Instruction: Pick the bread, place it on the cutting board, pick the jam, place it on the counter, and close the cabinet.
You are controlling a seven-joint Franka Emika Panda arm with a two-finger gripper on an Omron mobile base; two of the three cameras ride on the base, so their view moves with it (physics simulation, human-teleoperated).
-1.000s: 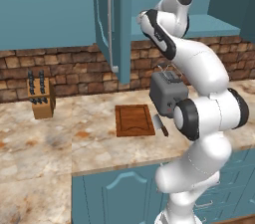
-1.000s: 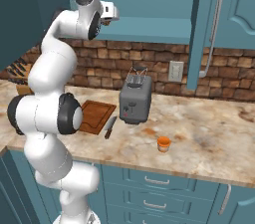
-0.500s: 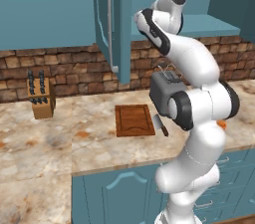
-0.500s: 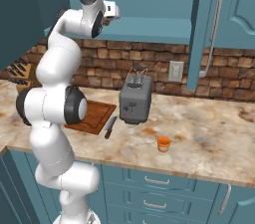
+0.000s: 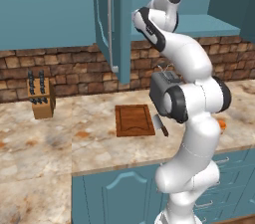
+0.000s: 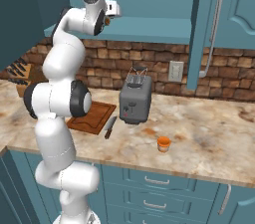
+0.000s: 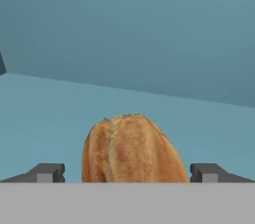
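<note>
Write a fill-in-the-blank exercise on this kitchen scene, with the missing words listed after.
1. In the hand view, the crusty brown bread sits between the gripper's two ____ fingertips.
2. The small orange jam jar stands on the marbled beige ____.
3. The flat dark-brown wooden cutting board has ____ lying on it.
4. The teal wall cabinet's door is ____.

Missing words: dark; counter; nothing; open
</note>
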